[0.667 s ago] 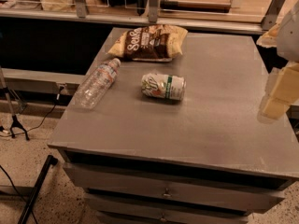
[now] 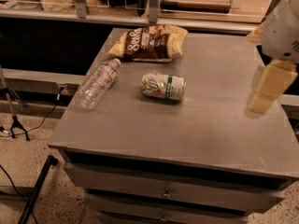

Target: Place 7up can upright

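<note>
Nothing of the task proper looks done yet: the 7up can (image 2: 163,87) lies on its side near the middle of the grey worktop (image 2: 187,134), its long axis running roughly left to right across the frame, the green band towards its right end and the logo facing up. It touches nothing else. A clear plastic water bottle (image 2: 97,83) lies tipped over to its left, near but apart from it, and a brown-and-cream chip bag (image 2: 148,43) sits flat above it towards the upper centre of the frame, also apart. The gripper (image 2: 267,90) hangs at the right edge of the frame, above the right side of the worktop and well apart from the can; it carries nothing that I can see, and whether it is open or closed I cannot tell from this view (the cream-coloured parts run together there). So by my reading the whole job is ahead: the arm has to travel left across the frame to the can, take hold of it, turn it so the silver top faces upward, and set it down on a bare patch of worktop. There is plenty of free surface in the lower half of the frame for that, so the bottle and bag need not be disturbed
</note>
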`<state>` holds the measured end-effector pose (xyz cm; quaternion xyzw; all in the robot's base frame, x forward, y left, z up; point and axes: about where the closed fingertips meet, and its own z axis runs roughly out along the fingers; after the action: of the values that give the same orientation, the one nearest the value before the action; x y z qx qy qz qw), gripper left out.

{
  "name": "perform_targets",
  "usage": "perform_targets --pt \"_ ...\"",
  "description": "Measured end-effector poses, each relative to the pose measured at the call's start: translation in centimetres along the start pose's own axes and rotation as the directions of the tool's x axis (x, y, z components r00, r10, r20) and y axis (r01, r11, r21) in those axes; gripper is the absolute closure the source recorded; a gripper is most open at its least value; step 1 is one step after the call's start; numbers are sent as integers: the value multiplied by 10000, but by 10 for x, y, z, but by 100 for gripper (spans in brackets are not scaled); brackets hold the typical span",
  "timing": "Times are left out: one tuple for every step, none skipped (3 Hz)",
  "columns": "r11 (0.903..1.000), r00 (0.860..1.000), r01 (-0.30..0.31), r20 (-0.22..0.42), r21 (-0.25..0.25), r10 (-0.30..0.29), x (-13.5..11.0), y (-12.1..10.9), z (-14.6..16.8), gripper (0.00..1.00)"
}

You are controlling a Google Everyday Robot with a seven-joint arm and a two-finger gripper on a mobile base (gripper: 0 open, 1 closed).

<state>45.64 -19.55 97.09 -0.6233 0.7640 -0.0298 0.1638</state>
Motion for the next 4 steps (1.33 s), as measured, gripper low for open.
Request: perform_targets --pt "9986 9990 451 71 -264 -449 -22 -10 19 0" --pt "9947 9966 810 194 -641 -799 -58 -30 49 0" --pt "9926 9963 854 52 -861 -853 -83 -43 69 0" --pt "9917 9969 728 -227 -1058 -756 -104 -55 91 0"
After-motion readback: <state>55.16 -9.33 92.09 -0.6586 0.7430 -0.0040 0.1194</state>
